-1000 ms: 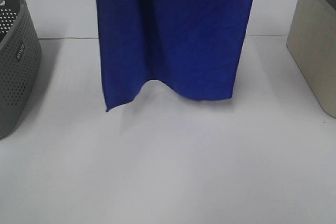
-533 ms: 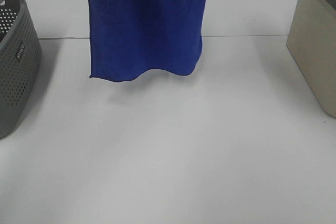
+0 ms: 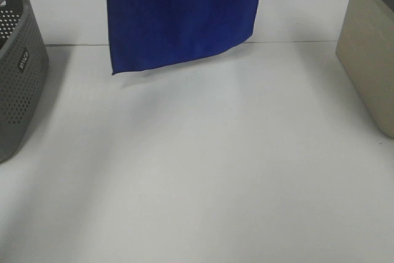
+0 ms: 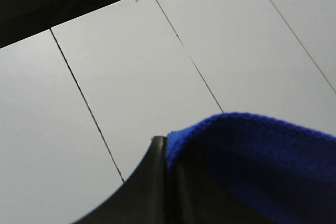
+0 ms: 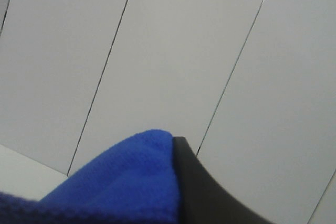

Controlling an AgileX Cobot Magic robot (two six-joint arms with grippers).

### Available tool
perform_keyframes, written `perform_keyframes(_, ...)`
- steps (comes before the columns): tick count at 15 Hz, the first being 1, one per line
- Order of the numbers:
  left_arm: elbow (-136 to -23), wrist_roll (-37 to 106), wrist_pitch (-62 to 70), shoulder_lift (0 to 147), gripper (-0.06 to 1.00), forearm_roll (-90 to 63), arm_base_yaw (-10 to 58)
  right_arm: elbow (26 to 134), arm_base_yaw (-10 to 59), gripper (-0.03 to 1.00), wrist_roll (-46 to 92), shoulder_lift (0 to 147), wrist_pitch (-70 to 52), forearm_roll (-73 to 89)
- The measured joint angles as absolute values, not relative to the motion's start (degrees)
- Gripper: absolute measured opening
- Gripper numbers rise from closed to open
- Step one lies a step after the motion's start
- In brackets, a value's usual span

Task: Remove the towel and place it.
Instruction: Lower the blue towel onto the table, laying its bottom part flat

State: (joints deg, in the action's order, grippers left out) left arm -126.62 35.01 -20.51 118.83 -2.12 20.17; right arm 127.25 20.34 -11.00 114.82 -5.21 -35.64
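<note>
the towel [image 3: 181, 16] is up in the air, a broad royal-blue sheet hanging over the far middle of the white table [image 3: 203, 177]. its top runs out past the upper edge of the high view, so the grippers cannot be seen from there. the bottom hem slants, with the left corner hanging lower than the right. a soft shadow lies on the tabletop just under it, and the hem looks clear of the surface.

over to the left wrist view: the left gripper [image 4: 164, 148] is closed, with a fold of the plush blue cloth [image 4: 262, 166] pinched right at its dark fingertip. the right wrist view shows the same. the right gripper [image 5: 176, 148] is clamped shut on another bunched bit of towel [image 5: 126, 182], blue pile pressed against the black finger.

at the left edge of the table sits the grey basket [image 3: 18, 90], perforated, well apart from the cloth. at the right edge stands a beige box [image 3: 369, 60], also well apart.
</note>
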Motion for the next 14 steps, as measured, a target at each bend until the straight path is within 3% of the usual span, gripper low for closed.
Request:
perform_keyframes(6, -148.1, 33.2, -19.7, 135.3, 0.0, -2.1, 17.4, 134.1, 17.0, 0.01, -11.2, 124.3, 0.0, -31.5)
perform_keyframes(14, -149.7, 31.5, -16.5, 137.6, 0.0, -0.7, 17.2, 134.4, 16.2, 0.01, -11.3, 125.6, 0.0, -30.1)
